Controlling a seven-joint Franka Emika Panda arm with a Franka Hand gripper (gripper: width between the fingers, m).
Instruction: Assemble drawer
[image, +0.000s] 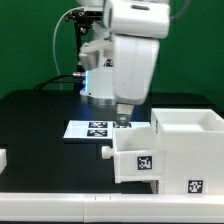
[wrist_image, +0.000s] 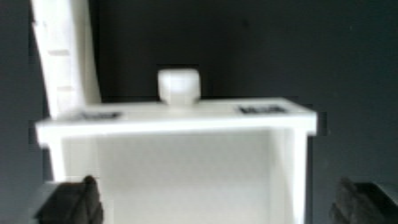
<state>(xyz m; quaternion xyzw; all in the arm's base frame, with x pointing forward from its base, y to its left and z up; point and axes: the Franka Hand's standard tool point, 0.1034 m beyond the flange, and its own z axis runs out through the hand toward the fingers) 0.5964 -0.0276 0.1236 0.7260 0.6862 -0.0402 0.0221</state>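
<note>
A white drawer box (image: 186, 150) stands at the exterior view's right. A smaller white drawer tray (image: 138, 158) sticks out of its side, its knob (image: 106, 152) pointing to the exterior view's left. My gripper (image: 122, 117) hangs just above the tray's far edge. In the wrist view the open tray (wrist_image: 178, 165) fills the middle, with its tagged front panel (wrist_image: 178, 113) and its knob (wrist_image: 178, 85) beyond. The dark fingers (wrist_image: 71, 203) stand wide apart at either side of the tray. The gripper (wrist_image: 221, 205) is open and holds nothing.
The marker board (image: 96, 128) lies on the black table just behind the knob. A white part (image: 3, 158) shows at the exterior view's left edge. A white rail (image: 90, 208) runs along the front. A white strip (wrist_image: 63, 60) lies beside the tray in the wrist view.
</note>
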